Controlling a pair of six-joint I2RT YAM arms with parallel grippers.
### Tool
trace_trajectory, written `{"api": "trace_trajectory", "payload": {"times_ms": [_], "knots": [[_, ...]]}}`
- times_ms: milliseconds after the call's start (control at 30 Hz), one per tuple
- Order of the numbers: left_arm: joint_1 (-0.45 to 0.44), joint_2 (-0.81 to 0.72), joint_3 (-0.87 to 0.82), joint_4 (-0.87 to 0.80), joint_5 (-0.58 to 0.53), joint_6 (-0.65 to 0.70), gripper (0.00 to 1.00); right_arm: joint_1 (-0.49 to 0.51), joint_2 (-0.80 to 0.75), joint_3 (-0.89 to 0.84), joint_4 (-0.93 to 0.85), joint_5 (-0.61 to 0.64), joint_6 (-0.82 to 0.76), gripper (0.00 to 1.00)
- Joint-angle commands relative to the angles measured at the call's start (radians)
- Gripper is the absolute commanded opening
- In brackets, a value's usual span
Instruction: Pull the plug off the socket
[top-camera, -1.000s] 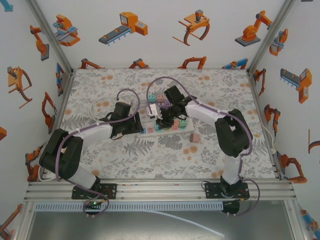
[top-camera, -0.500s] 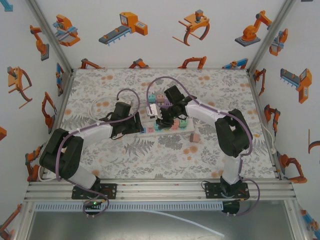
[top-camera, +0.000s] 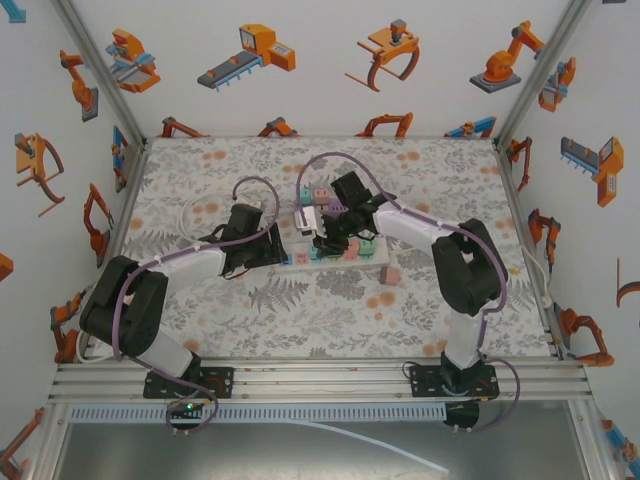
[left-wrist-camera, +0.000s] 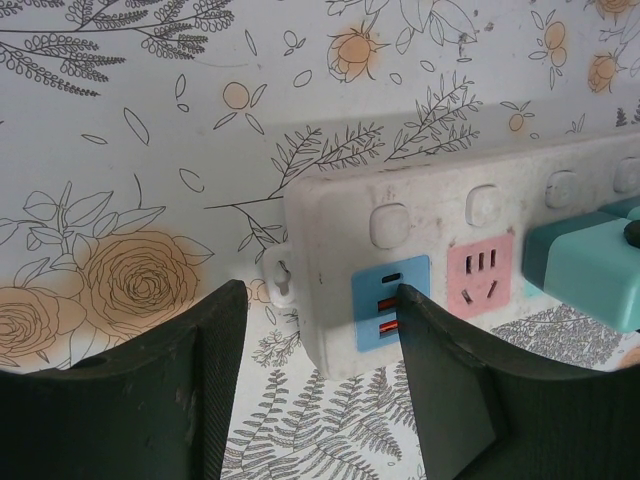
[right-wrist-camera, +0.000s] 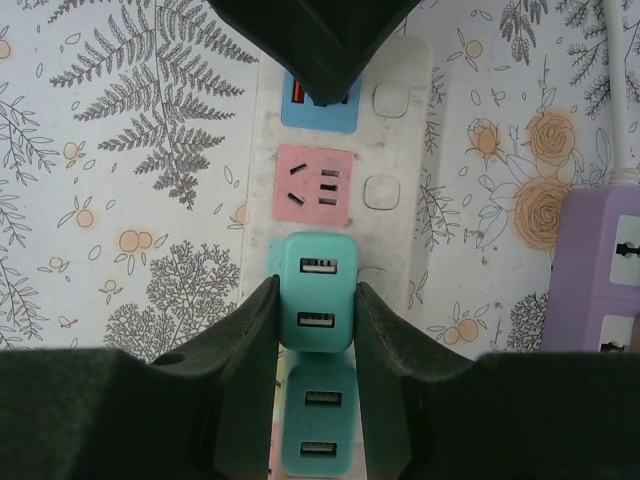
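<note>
A white power strip (right-wrist-camera: 400, 150) lies on the floral mat, with a blue USB socket, a pink socket and teal ones. My right gripper (right-wrist-camera: 316, 305) is shut on the sides of a teal two-port USB plug (right-wrist-camera: 318, 285) standing on the strip. A second teal plug (right-wrist-camera: 314, 430) sits just behind it between my fingers. In the top view the right gripper (top-camera: 328, 238) is over the strip (top-camera: 345, 254). My left gripper (left-wrist-camera: 320, 400) is open and straddles the strip's end (left-wrist-camera: 330, 230), its right finger (left-wrist-camera: 450, 390) by the blue socket (left-wrist-camera: 385, 300).
A purple power strip (right-wrist-camera: 600, 270) lies beside the white one on the far side. One small pink block lies on the mat to the right. A white cable (top-camera: 190, 210) loops at the left. Enclosure walls surround the mat.
The right gripper has stayed in place with the teal plug between its fingers. The left arm has not moved.
</note>
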Motion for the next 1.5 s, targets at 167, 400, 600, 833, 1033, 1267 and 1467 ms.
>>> {"api": "trace_trajectory", "payload": {"times_ms": [167, 400, 600, 833, 1033, 1267, 1467], "knots": [[0.002, 0.064, -0.047, -0.116, -0.123, 0.019, 0.58, -0.006, -0.126, -0.035, 0.123, -0.111, 0.055, 0.05], [0.002, 0.036, -0.046, -0.124, -0.117, 0.02, 0.58, -0.009, -0.168, -0.067, 0.185, -0.117, 0.107, 0.05], [0.002, -0.058, -0.043, -0.09, -0.035, 0.046, 0.61, -0.009, -0.287, -0.246, 0.66, 0.09, 0.604, 0.05], [0.001, -0.194, -0.016, -0.067, 0.049, 0.082, 0.67, -0.013, -0.461, -0.356, 0.713, 0.473, 1.177, 0.05], [-0.018, -0.323, -0.014, -0.037, 0.228, 0.176, 0.72, -0.039, -0.63, -0.422, 0.548, 0.611, 1.508, 0.06], [-0.147, -0.472, -0.029, -0.046, 0.304, 0.374, 0.75, -0.079, -0.825, -0.642, 0.515, 0.706, 1.819, 0.06], [-0.218, -0.524, -0.041, -0.014, 0.427, 0.456, 0.86, -0.075, -0.943, -0.849, 0.546, 0.714, 1.989, 0.04]]}}
